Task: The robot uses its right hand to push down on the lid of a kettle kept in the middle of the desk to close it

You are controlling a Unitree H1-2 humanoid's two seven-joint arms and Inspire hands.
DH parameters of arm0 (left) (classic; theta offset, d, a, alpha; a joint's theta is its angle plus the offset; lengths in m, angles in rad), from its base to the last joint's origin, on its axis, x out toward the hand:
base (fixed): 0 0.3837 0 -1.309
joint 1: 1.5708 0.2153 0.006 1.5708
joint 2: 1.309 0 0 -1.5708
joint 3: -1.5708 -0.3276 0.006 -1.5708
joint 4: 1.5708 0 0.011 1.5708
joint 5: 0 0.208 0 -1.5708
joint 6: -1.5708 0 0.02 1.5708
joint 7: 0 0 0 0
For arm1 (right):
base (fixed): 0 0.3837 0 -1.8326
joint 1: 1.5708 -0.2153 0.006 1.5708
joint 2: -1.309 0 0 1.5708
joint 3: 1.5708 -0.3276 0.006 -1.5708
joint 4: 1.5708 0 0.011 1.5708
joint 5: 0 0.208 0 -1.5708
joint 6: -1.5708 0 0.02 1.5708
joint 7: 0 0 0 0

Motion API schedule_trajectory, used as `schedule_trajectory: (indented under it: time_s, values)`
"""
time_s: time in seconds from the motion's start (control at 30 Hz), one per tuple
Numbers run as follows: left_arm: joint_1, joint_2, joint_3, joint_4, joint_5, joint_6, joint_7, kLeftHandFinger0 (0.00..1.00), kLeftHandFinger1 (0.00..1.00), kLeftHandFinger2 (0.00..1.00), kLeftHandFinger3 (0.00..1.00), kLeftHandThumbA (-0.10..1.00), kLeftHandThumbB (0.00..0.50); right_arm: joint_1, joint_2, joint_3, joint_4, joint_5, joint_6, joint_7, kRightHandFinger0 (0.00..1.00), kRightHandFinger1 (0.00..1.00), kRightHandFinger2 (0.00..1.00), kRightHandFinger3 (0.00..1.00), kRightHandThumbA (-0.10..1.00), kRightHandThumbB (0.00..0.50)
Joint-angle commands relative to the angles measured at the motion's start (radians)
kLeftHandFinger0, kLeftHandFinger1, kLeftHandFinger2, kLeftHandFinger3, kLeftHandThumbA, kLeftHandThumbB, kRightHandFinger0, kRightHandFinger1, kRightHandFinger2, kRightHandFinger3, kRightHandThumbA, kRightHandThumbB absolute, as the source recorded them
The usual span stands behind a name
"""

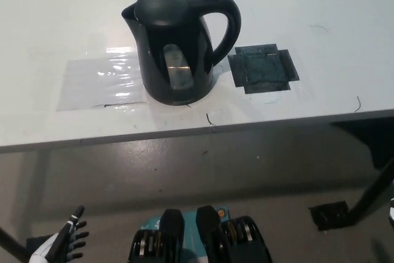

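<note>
Kettle shut on the desk, my right hand out of sight.

Head view: the black kettle [178, 47] stands upright mid-desk [320, 4], between a clear plastic sheet [101, 81] and a dark patch [261, 68], its lid [161, 6] lying flush, apparently closed. I judge it rigid, smooth plastic, light if empty and prone to slide, so any press belongs straight down on the dome, or I grip the loop handle [225, 23]. My white left hand [64, 244] rests low at the lower left, fingers spread, holding nothing.
</note>
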Motion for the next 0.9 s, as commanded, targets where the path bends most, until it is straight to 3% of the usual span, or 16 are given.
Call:
schedule_trajectory:
  time_s: [0.0,0.07,0.2,0.33,0.47,0.87]
  values:
    - [-0.013,0.023,0.011,-0.018,-0.009,-0.014,-0.004,1.00,1.00,1.00,1.00,1.00,0.073,-0.008,0.012,-0.028,0.057,0.027,-0.121,0.044,1.00,1.00,1.00,1.00,-0.02,0.000]
    - [-0.011,0.022,0.012,-0.024,-0.012,-0.009,-0.004,1.00,1.00,1.00,1.00,1.00,0.084,-0.018,0.025,-0.048,0.119,0.037,-0.140,0.045,1.00,1.00,1.00,1.00,-0.09,0.000]
    - [-0.039,0.032,0.007,-0.010,-0.012,-0.006,-0.012,1.00,1.00,1.00,1.00,1.00,0.085,-0.056,0.058,-0.102,0.283,0.050,-0.196,0.034,1.00,1.00,1.00,1.00,-0.10,0.000]
    - [-0.052,0.034,0.003,0.003,-0.016,-0.009,-0.017,1.00,1.00,1.00,1.00,1.00,0.084,-0.096,0.065,-0.153,0.528,0.101,-0.333,0.092,1.00,1.00,1.00,1.00,-0.10,0.000]
    - [-0.062,0.043,0.006,0.011,-0.009,-0.019,-0.011,1.00,1.00,1.00,1.00,1.00,0.076,-0.157,0.067,-0.168,0.703,0.121,-0.407,0.134,1.00,1.00,1.00,1.00,-0.10,0.000]
    - [-0.062,0.045,0.006,0.007,-0.013,-0.023,-0.010,1.00,1.00,1.00,1.00,1.00,0.112,-0.207,0.051,-0.177,0.856,0.105,-0.449,0.157,1.00,1.00,1.00,1.00,-0.10,0.000]
